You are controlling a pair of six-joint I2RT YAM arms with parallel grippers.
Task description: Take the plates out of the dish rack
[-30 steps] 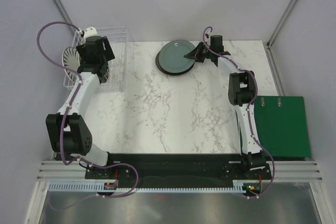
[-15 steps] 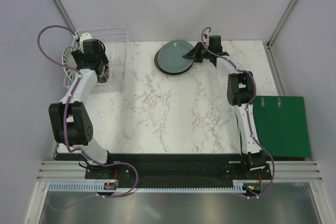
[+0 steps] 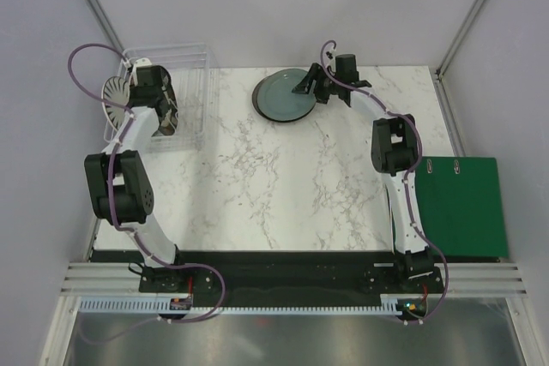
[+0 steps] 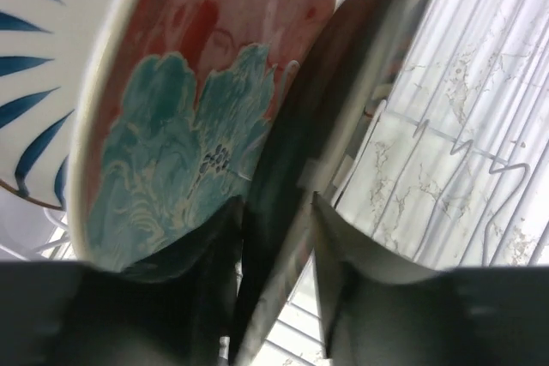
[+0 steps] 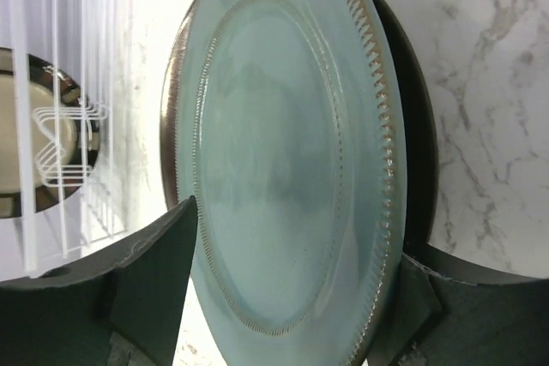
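Down into the dish rack (image 3: 193, 83) at the far-left corner of the bench (image 3: 283, 177) with the left pincer (image 4: 274, 212). Sits about half-way in, astride a dark plate edge, 1 finger against the painted face of the red floral plate (image 4: 214, 66), the other behind. Hard to call from the wrist view whether that edge belongs to the red plate itself or to a neighbour packed against it. Impossible to say, too, whether pressed home or just short of contact. Just beyond, also on edge and close alongside, the striped plate (image 4: 26, 66).

Across to the far side of the bench, to the right pincer (image 5: 296, 237): spread wide, gripping nothing, tips either side of the rim of the grey-teal plate (image 5: 283, 126), itself lying flat on the brown plate (image 5: 420, 152). So 2 unloaded and stacked, at least 2 waiting in the wires.

Now for handling. Looks like glazed ceramic: rigid, no give under the pads, probably weighty for a 2-finger pinch, slick, and quick to chip. Best taken at the upper rim, deep enough to get past the lip, squeezing face and back squarely. Worth lifting straight up along the prongs rather than swinging out, to avoid snagging wire or knocking the striped neighbour. Expect some twist from a 1-point hold on a rim, so keep it on edge until clear, then lay it gently on the stack.
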